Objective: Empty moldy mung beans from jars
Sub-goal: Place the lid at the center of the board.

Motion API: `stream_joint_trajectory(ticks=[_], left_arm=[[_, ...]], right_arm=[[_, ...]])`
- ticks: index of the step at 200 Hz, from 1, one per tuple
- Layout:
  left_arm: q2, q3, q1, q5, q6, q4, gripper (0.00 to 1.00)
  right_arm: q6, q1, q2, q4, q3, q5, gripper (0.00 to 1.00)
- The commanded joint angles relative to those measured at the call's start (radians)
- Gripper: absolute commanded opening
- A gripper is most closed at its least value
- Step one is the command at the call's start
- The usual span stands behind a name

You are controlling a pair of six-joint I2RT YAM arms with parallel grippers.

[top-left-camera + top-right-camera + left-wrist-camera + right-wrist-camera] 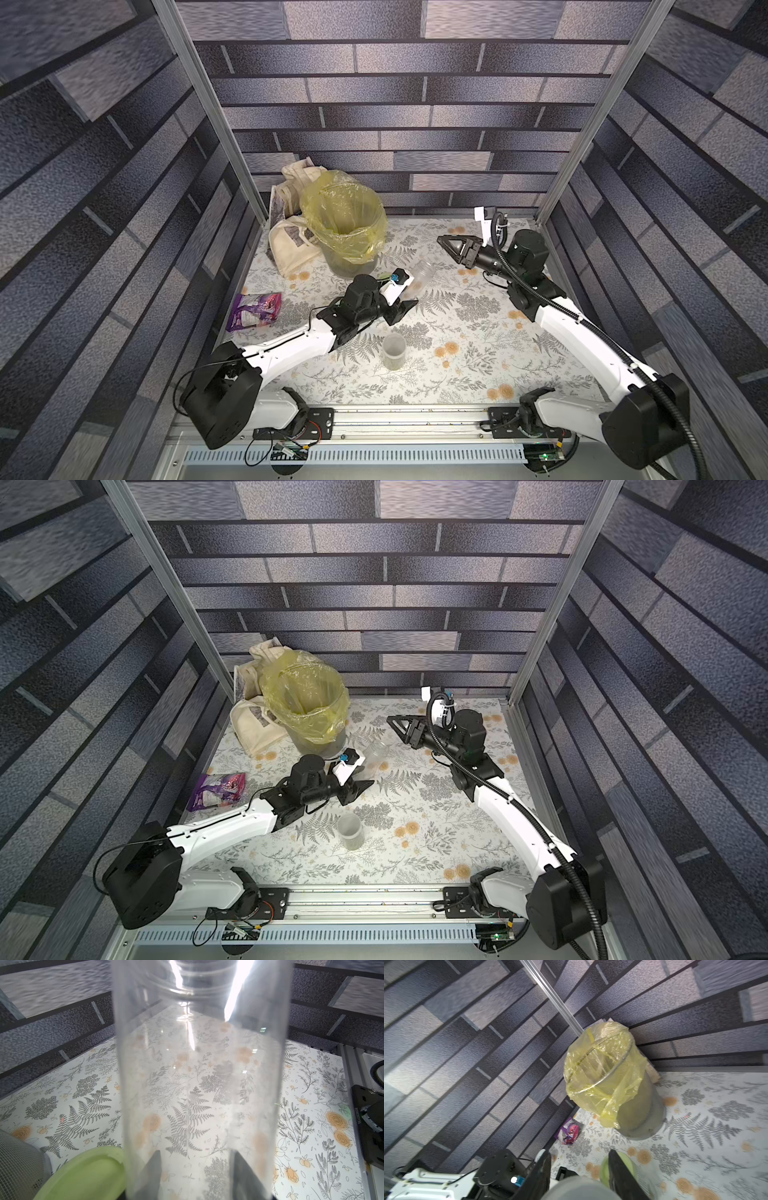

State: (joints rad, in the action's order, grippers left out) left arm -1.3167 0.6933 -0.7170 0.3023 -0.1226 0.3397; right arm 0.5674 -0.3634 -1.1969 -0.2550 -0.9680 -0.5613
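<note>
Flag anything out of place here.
A lime-green lid lies loose on the table by the mesh bin. The clear jar in the left gripper looks empty, its wall cloudy.

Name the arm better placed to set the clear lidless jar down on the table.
Left. The left tool is closed on the clear jar near the table; the right tool hangs higher toward the back, apart from it.

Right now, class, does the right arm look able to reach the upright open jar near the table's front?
Probably yes: the upright jar stands alone on open table, with the left arm on its other side. The right arm's fingers, partly open, point away towards the bin.
</note>
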Motion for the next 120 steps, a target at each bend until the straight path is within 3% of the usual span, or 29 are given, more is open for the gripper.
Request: stream_joint_trajectory(ticks=[1, 41, 87, 120], left_arm=[[0.039, -0.010, -0.010, -0.015, -0.008, -0.003, 0.51], [0.054, -0.017, -0.019, -0.016, -0.008, 0.007, 0.52], [0.055, -0.020, -0.025, -0.044, -0.001, 0.012, 0.53], [0.061, -0.019, -0.032, -0.048, 0.002, 0.013, 0.53]], right_arm=[[-0.228, 0.009, 0.057, 0.117, 0.056, 0.235, 0.42], [-0.358, 0.020, 0.045, 0.108, 0.194, 0.421, 0.43], [-0.322, 0.029, -0.045, -0.086, 0.363, 0.569, 0.46], [-0.285, 0.051, -0.152, -0.138, 0.378, 0.639, 0.46]])
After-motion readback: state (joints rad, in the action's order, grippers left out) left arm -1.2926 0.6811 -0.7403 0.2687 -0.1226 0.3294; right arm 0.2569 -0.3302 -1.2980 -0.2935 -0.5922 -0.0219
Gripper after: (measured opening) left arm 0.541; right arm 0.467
